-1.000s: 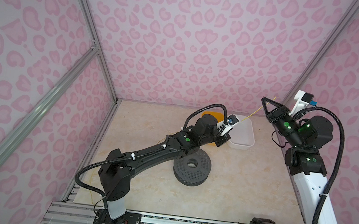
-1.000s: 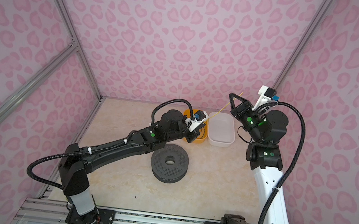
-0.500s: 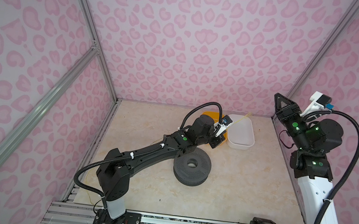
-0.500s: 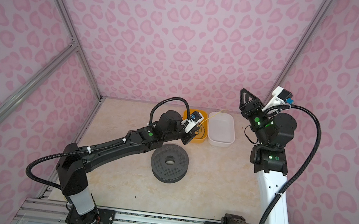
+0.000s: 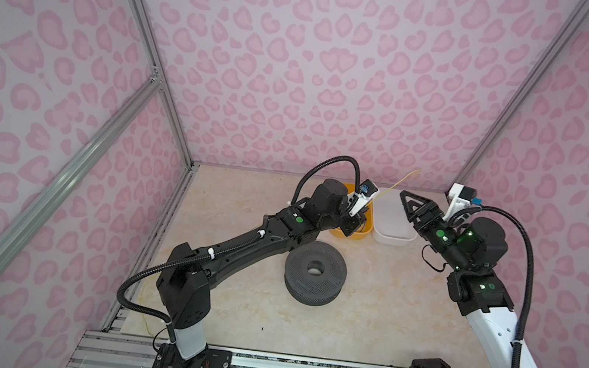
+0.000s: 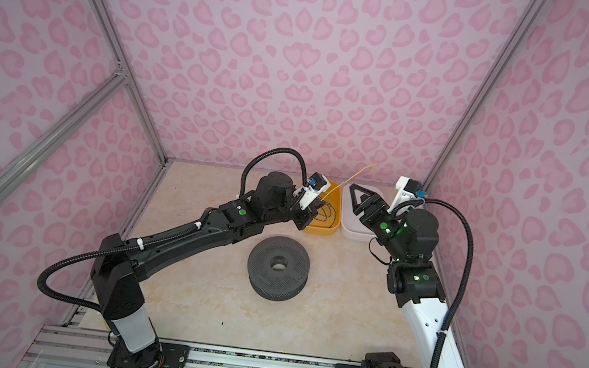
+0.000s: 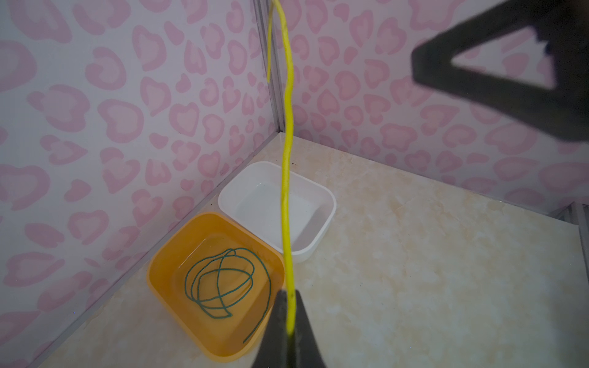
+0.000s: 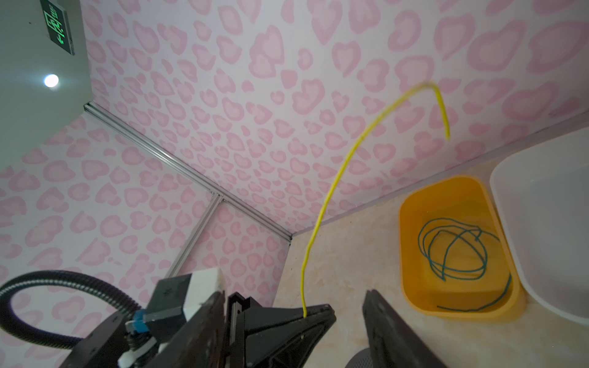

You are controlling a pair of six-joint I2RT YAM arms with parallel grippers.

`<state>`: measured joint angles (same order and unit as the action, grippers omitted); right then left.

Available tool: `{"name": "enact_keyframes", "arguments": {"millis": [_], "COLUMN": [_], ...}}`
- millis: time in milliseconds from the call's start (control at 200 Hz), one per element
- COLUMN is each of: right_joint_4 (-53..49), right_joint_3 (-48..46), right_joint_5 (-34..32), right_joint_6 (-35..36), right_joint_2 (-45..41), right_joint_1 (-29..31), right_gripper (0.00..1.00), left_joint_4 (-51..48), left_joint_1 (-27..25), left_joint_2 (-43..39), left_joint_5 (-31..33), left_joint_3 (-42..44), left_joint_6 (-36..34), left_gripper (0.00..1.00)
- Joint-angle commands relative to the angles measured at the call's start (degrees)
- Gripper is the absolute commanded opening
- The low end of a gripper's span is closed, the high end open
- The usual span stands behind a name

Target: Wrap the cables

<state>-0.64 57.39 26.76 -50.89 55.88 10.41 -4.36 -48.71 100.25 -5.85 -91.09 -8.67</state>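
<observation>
Left pincer [image 7: 288,293] clenched on pale yellow cable [image 7: 287,143], which rises free | right pincer [image 8: 349,302] released, empty | dark green cable [image 7: 223,298] coiled in orange bin [image 6: 321,231], centre-right in a top view, white bin [image 6: 355,235] just beside

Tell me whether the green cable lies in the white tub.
No, the green cable lies coiled in the orange tub, beside the white tub.
</observation>
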Motion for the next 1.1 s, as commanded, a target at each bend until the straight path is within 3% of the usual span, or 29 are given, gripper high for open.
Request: {"name": "enact_keyframes", "arguments": {"millis": [0, 100, 205, 265, 370, 475, 605, 640, 730, 805, 915, 1095], "right_joint_4": [2.34, 4.93, 6.84, 8.34, 9.0, 8.63, 7.46, 7.1, 5.41, 3.5, 1.03, -2.22], "right_joint_3": [-0.9, -1.32, -0.93, -0.71, -0.14, -0.06, 0.29, 0.44, 1.2, 2.31, 3.39, 4.32], "right_joint_5": [-3.12, -3.51, -3.76, -3.59, -4.01, -5.14, -5.62, -5.97, -6.55, -5.88, -3.85, 0.05], "right_joint_6": [-2.09, -3.74, -4.92, -5.88, -6.08, -5.64, -4.6, -4.17, -2.84, -1.86, -1.15, 0.43], "right_joint_2": [1.39, 4.17, 7.92, 9.74, 11.21, 11.01, 10.77, 10.5, 9.91, 9.45, 8.45, 7.32], "right_joint_1": [2.84, 5.1, 6.96, 7.28, 7.28, 7.27, 7.25, 7.19, 6.75, 5.29, 2.01, -2.89], "right_gripper": [0.69, 0.66, 0.53, 0.33, 0.1, 0.0, 0.0, 0.0, 0.0, 0.0, 0.0, 0.0], "left_joint_4": [0.09, 0.03, -0.38, -0.64, -1.12, -0.92, -1.45, -1.74, -3.42, -4.83, -4.89, -12.57], "left_joint_1": [-0.02, -0.03, -0.07, -0.09, -0.07, -0.07, -0.07, -0.07, -0.04, 0.1, 1.26, 6.81], "left_joint_2": [0.48, 0.34, 0.21, 0.13, -0.21, -0.66, -0.71, -0.83, -1.81, -4.74, -12.57, -26.09], "left_joint_5": [-1.71, -2.14, -3.53, -4.33, -4.96, -5.39, -5.32, -5.34, -4.52, -2.39, 3.59, 18.82], "left_joint_3": [-1.15, -1.18, -1.21, -1.07, -0.67, 0.33, 0.34, 0.36, 0.38, 1.97, 8.79, 20.0], "left_joint_6": [1.1, 1.24, 1.52, 1.55, 1.24, 0.8, 0.67, 0.58, 0.66, 0.84, 1.63, 7.72], "left_gripper": [0.04, 0.04, 0.04, 0.04, 0.04, 0.04, 0.05, 0.13, 0.5, 0.67, 0.79, 0.86]}}
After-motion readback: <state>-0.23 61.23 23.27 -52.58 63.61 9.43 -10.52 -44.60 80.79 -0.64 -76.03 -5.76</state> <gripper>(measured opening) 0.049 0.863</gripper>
